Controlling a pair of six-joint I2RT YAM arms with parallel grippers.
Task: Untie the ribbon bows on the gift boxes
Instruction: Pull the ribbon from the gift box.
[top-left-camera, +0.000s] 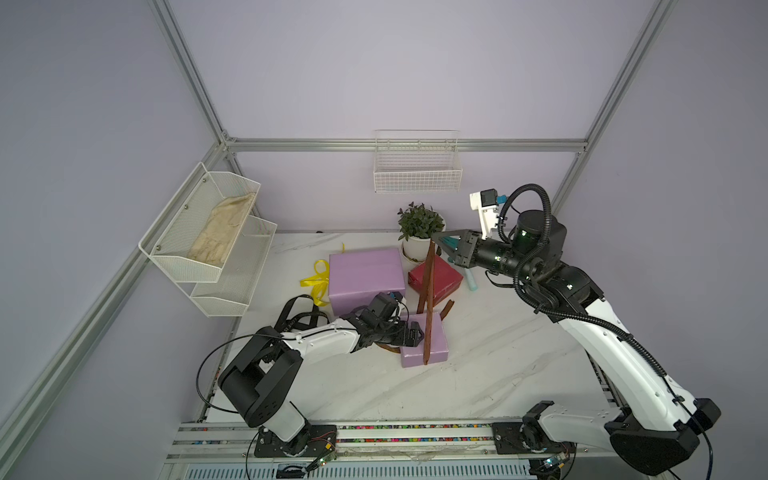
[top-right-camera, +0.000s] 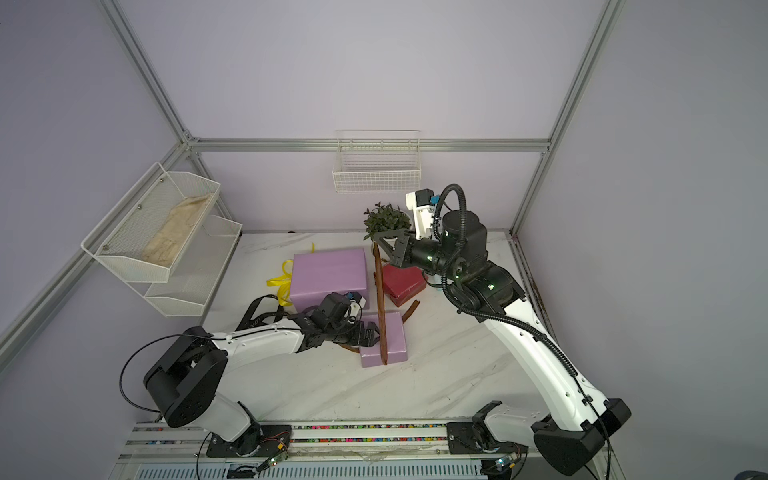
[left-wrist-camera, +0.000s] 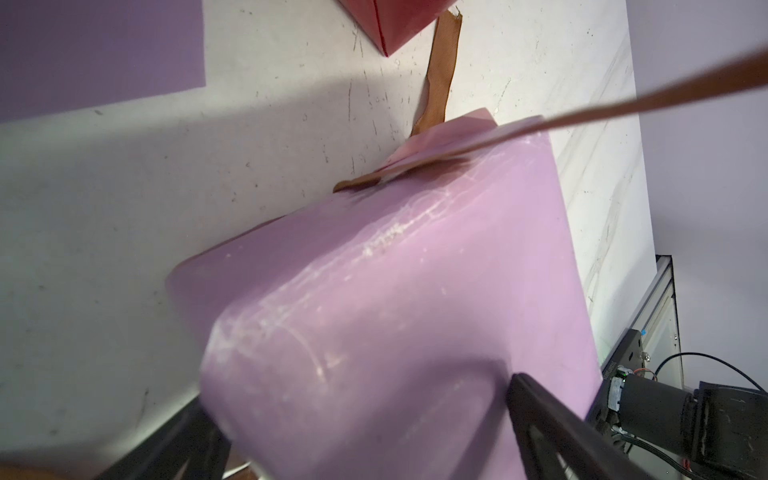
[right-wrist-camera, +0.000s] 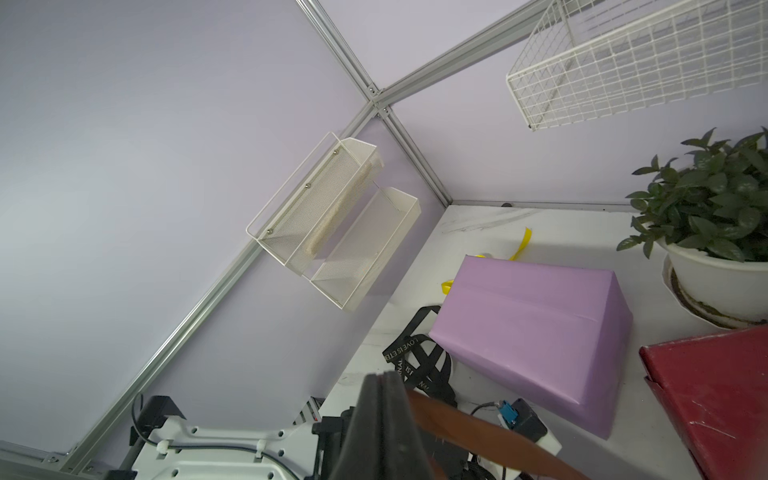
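- Left gripper, nearest us: its two black fingers are spread wide apart, one on each side of the near left end of the small lilac box. We cannot tell whether they press on it.
- We count three boxes. The small lilac box is flat and rectangular, wrapped in matte paper with white scuffs along one edge. It sits near the middle of the white marbled table.
- We count three ribbons. The brown ribbon is a flat satin strip that crosses the small box's top and rises taut from it. One loose end lies on the table between this box and the red one.
- The black ribbon is flat with white lettering. It lies in loose loops on the table beside the left arm, near the large box's near corner.
- The red box is small, flat and glossy, and sits behind the small lilac one.
- The large lilac box is rectangular, in smooth paper, to the left of the red box.
- The yellow ribbon is shiny and curls in loops on the table against that box's left side.
- Right gripper, raised above the red box: its fingers are pressed together on the brown ribbon's upper end.
- One leafy green plant stands in a round white pot behind the red box.
- On the walls we see one white wire basket at the back and one two-tier white mesh shelf at the left. A beige cloth lies in the shelf's upper tier.
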